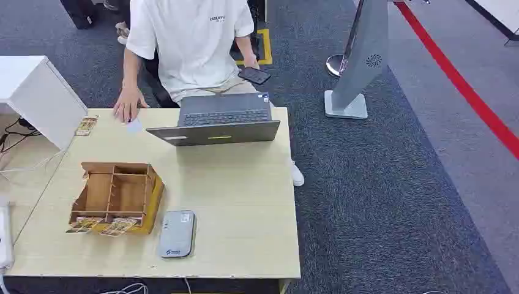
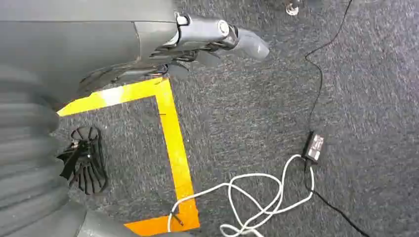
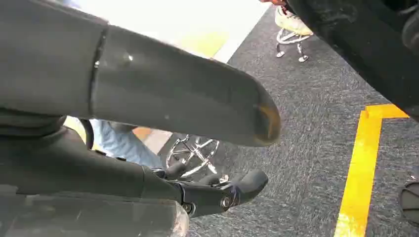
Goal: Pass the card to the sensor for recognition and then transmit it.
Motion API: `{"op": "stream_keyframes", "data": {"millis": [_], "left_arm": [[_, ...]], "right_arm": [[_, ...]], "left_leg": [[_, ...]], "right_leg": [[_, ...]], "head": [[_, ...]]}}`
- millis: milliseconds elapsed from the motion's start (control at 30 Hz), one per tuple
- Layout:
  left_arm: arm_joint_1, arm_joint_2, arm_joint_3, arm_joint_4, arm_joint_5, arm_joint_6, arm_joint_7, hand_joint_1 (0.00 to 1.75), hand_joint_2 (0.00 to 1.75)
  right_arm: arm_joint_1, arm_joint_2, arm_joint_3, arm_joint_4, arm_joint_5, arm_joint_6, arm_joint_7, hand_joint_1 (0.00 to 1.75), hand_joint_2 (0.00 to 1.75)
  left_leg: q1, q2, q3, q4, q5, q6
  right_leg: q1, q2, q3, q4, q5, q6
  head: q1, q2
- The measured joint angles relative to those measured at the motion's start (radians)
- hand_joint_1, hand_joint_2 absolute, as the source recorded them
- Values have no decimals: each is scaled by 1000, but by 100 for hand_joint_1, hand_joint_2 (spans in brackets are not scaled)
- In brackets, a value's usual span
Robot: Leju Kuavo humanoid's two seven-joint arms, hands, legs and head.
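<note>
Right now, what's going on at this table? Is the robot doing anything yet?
Not yet. Both robot hands hang over the carpet holding nothing: the left hand and the right hand. On the table a wooden card holder has cards lying at its front edge, with a grey card reader beside it. A seated person rests a hand on the table near an open laptop and holds a phone.
</note>
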Motion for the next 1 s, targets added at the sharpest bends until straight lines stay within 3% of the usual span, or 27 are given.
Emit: {"op": "stream_keyframes", "data": {"millis": [167,433,533,633,667,833,900,1000], "left_arm": [[-3,0,6,4,2,-2,-18,0,175],[-5,3,24,-25,30,-66,-83,0,175],[-6,6,41,-98,27,-202,-133,0,175],[-43,11,114,-248,-45,-437,-116,0,175],[-59,11,145,-285,-60,-468,-99,0,175],[-90,10,230,-387,-76,-494,-89,0,175],[-91,10,241,-409,-76,-526,-120,0,175],[-96,14,249,-489,-70,-635,-174,0,175]], "right_arm": [[-1,-1,0,0,0,0,3,0,0],[-1,0,0,0,-14,-10,8,0,0],[-1,3,0,0,-32,-26,11,0,0],[2,15,0,0,-61,-54,9,0,0],[2,20,0,0,-64,-57,8,0,0],[6,33,0,0,-73,-58,6,0,0],[6,36,0,0,-77,-59,6,0,0],[8,45,0,0,-94,-67,4,0,0]], "left_leg": [[0,0,0,0,0,0],[0,0,0,0,0,0],[1,0,0,0,0,0],[2,-1,-1,0,1,-1],[2,-1,0,0,1,-1],[2,2,0,0,1,-1],[2,2,0,0,1,-1],[2,2,0,0,1,-1]], "right_leg": [[0,0,0,0,0,0],[0,0,0,0,0,0],[1,0,0,0,0,0],[1,-1,0,0,0,0],[1,-1,0,1,0,0],[1,4,0,1,1,-2],[1,3,-2,1,1,-2],[2,3,-2,1,1,-2]], "head": [[0,0],[0,0],[0,0],[1,0],[0,0],[-1,0],[-1,0],[0,0]]}}
